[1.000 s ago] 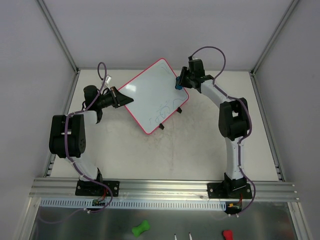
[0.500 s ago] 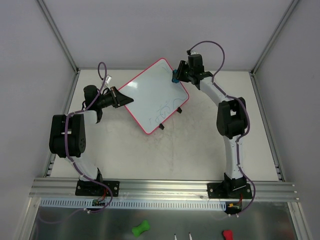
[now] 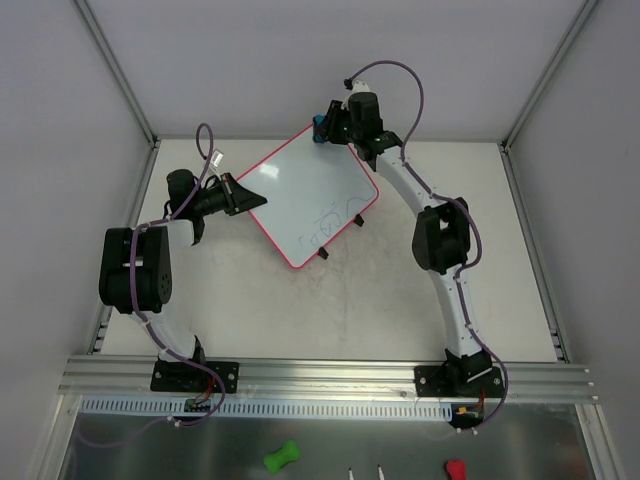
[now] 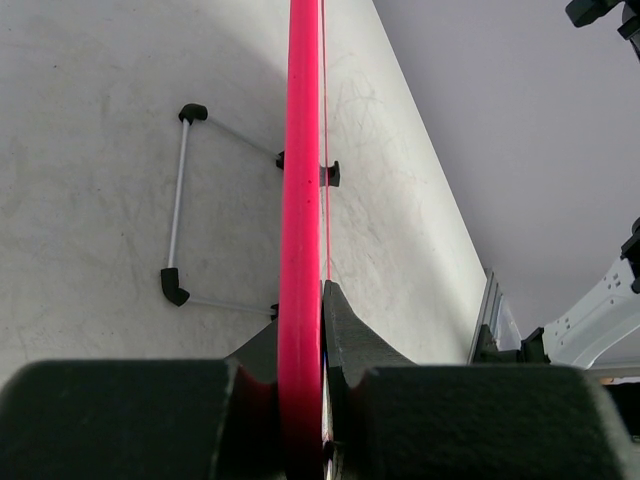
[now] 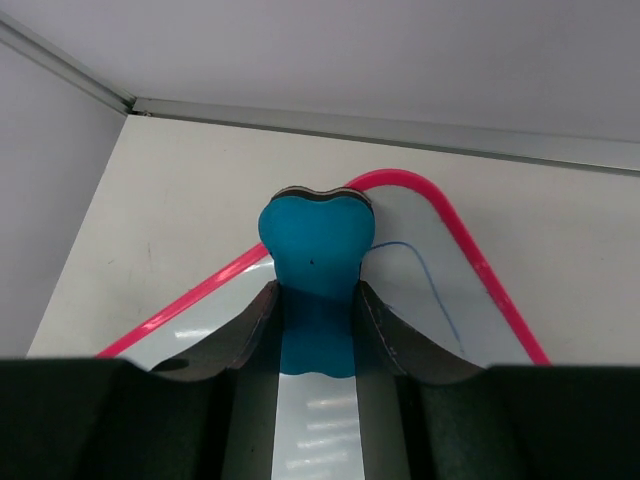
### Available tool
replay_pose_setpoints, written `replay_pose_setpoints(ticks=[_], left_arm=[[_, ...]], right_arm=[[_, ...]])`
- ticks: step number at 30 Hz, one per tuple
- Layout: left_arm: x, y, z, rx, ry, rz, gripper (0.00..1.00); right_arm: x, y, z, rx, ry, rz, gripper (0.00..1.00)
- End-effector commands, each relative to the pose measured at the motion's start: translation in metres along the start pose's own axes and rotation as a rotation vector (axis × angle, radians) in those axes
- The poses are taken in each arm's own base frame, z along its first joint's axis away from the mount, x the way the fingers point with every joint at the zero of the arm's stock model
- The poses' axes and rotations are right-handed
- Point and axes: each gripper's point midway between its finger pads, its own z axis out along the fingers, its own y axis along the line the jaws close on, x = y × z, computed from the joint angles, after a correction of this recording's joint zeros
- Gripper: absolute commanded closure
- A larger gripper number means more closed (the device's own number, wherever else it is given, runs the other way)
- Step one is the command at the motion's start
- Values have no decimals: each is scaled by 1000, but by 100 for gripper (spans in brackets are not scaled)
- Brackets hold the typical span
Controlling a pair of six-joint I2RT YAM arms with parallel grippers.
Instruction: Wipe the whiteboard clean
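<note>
The whiteboard [image 3: 305, 190], white with a pink frame, lies tilted on the table, with faint blue scribbles [image 3: 326, 221] near its lower right edge. My left gripper [image 3: 243, 196] is shut on its left corner. In the left wrist view the pink edge [image 4: 300, 180] runs between my left gripper's [image 4: 305, 335] jaws. My right gripper [image 3: 323, 128] is at the board's far corner, shut on a blue bone-shaped eraser [image 5: 317, 250]. The eraser's head rests at the rounded corner of the whiteboard [image 5: 420, 245], next to a thin blue line [image 5: 432, 290]. My right gripper [image 5: 317, 305] pinches the eraser's waist.
Two small black clips [image 3: 359, 220] stick out from the board's lower right edge. A wire stand [image 4: 180, 200] shows beneath the board. A metal rail [image 3: 330, 375] bounds the near edge. A green bone-shaped piece [image 3: 282, 457] and a red piece [image 3: 455, 468] lie below the rail.
My right gripper has carried the eraser left and farther back along the board's upper right edge to its far corner. The left arm and the board have not moved.
</note>
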Motion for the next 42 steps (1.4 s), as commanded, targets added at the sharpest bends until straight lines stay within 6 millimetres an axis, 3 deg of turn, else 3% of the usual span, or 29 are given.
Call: replay_pose_setpoints(ticks=[1, 5, 7, 12, 17, 26, 29, 34, 41, 42], left_arm=[[10, -5, 3, 56, 57, 55, 100], [9, -4, 3, 56, 57, 56, 100], [10, -5, 4, 58, 59, 56, 100], [10, -6, 3, 58, 60, 58, 100], [11, -8, 4, 63, 62, 64, 100], [10, -7, 4, 59, 60, 63, 100], [11, -6, 4, 60, 62, 60, 100], [11, -7, 4, 61, 63, 59, 100], [11, -7, 5, 59, 63, 57, 100], [11, -7, 5, 61, 63, 59, 100]], right_arm=[[-6, 35, 3, -64, -34, -52, 98], [6, 53, 1, -69, -18, -131, 98], [9, 52, 1, -64, -12, -145, 98], [1, 29, 6, 47, -56, -130, 100], [-18, -7, 6, 182, -129, -58, 100], [-36, -59, 9, 287, -202, 74, 100], [-36, -65, 12, 277, -203, 80, 100], [-30, -56, 15, 220, -169, 44, 100], [-19, -9, 12, 127, -149, -101, 100], [-8, -8, 12, 115, -121, -115, 100]])
